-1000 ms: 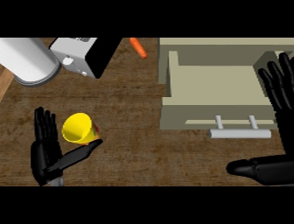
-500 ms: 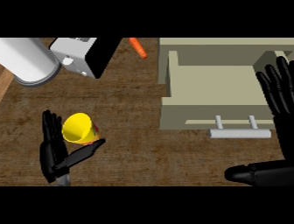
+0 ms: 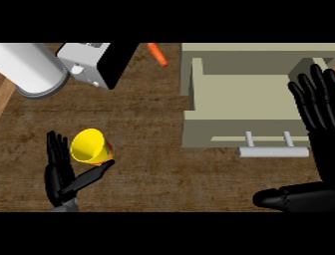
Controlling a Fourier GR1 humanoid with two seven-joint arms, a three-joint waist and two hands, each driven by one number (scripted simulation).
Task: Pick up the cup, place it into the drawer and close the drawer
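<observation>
Left hand [image 3: 62, 174] open beside cup [image 3: 89, 146]

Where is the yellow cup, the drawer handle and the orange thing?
yellow cup [image 3: 88, 145], head view, on its open rim.
drawer handle [image 3: 273, 152], head view, middle of the bar.
orange thing [image 3: 157, 54], head view, on its middle.

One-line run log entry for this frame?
phase: pre-grasp | left hand: open beside yellow cup | right hand: open, resting by drawer | drawer: open, no cup inside
</observation>
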